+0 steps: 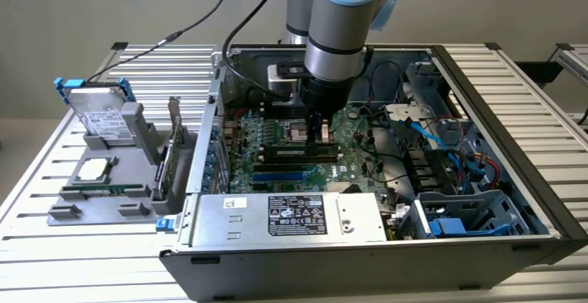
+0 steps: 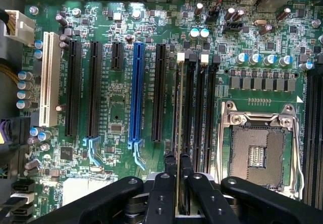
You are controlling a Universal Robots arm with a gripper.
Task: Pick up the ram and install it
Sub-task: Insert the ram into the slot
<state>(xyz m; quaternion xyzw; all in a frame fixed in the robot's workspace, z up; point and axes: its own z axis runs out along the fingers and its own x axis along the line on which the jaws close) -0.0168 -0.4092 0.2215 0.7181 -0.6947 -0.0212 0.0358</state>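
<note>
Inside the open computer case (image 1: pixel 368 268), the gripper (image 2: pixel 177 161) has its jaws drawn narrow, clamped on the ram (image 2: pixel 177 108), which stands edge-on between them. The stick runs along the black memory slots (image 2: pixel 201 113) beside the processor socket (image 2: pixel 262 148); whether it is seated cannot be told.

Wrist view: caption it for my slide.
Jaws grip the ram edge-on at the black memory slots on the motherboard.

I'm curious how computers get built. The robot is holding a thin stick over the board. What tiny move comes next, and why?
Probably a gentle push straight down. The gripper grips the ram edge-on, and it looks lined up along a black slot on the motherboard, so lowering should seat it.
</note>
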